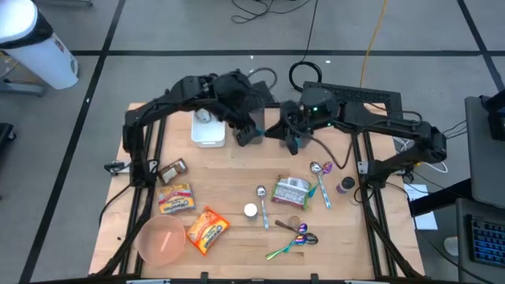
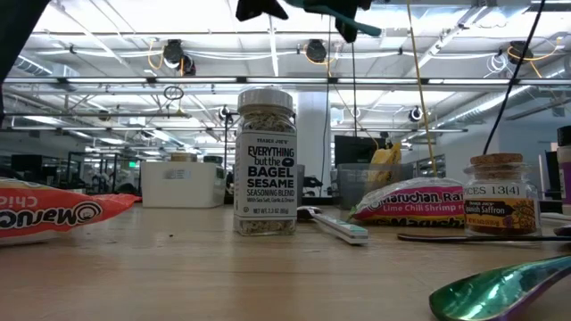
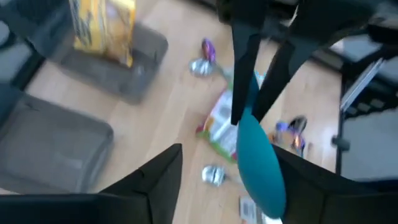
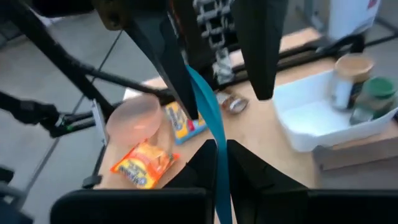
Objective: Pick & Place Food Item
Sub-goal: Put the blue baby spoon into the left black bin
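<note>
Right claw: the right gripper [image 4: 217, 151] is up over the back middle of the light wooden table [image 1: 237, 170]. Its fingers are pressed together on the handle of a teal plastic spoon [image 3: 258, 165].
Left claw: the left gripper [image 3: 227, 154] faces the right one at close range. Its fingers [image 3: 155, 183] are spread wide.
Contact: the spoon's bowl hangs between the left fingers. It seems to touch neither of them, though the wrist view is blurred.
Spoon: it is held in the air between the two arms, clear of the table.
Food items: an orange crinkled noodle packet [image 1: 207, 229] lies near the front-left, just beside a pink plastic bowl [image 1: 162, 239]. A yellow noodle packet [image 1: 175, 199] is behind the orange one. A green shrimp noodle packet [image 1: 290, 192] lies right of centre.
Jars: a clear bagel seasoning jar with a white cap [image 2: 266, 162] stands upright mid-table. A small corked saffron jar [image 2: 501, 196] stands a little right of the middle.
Bin: a white rectangular bin [image 4: 311, 124] at the back holds two jars.
Under the arms: metal spoons [image 1: 262, 201] lie on the bare wood.
</note>
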Robot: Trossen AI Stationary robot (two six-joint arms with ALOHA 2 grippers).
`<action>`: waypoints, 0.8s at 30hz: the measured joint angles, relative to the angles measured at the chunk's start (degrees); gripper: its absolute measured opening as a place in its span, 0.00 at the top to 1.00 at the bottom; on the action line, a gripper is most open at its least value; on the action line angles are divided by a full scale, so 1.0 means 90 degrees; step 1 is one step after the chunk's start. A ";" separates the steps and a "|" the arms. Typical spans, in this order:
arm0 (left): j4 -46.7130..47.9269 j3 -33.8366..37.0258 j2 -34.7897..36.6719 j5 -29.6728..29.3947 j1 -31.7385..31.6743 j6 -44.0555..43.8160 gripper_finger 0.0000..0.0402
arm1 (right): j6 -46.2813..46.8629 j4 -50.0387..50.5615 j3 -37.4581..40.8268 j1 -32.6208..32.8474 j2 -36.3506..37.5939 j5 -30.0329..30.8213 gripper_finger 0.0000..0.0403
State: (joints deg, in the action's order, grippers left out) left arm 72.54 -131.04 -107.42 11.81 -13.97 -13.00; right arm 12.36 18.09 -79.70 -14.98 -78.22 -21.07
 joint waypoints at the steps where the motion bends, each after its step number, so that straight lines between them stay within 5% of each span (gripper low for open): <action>1: -0.0129 0.0000 0.0069 -0.0006 -0.0021 -0.0022 0.43 | -0.0006 -0.0019 -0.0001 -0.0024 0.0080 0.0037 0.98; 13: -0.1622 0.0000 0.0885 -0.0553 -0.0124 -0.0107 0.42 | -0.0121 -0.0286 0.0000 -0.0180 0.1148 0.1179 0.98; 24: -0.2869 -0.0002 0.0556 -0.0815 0.0212 -0.0046 0.42 | 0.0233 -0.2555 -0.0002 -0.0156 0.1605 0.2151 0.98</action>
State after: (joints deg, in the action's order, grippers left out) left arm 46.71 -131.07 -102.41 4.47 -12.06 -13.41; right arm 14.46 -4.91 -79.72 -16.38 -63.77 -1.71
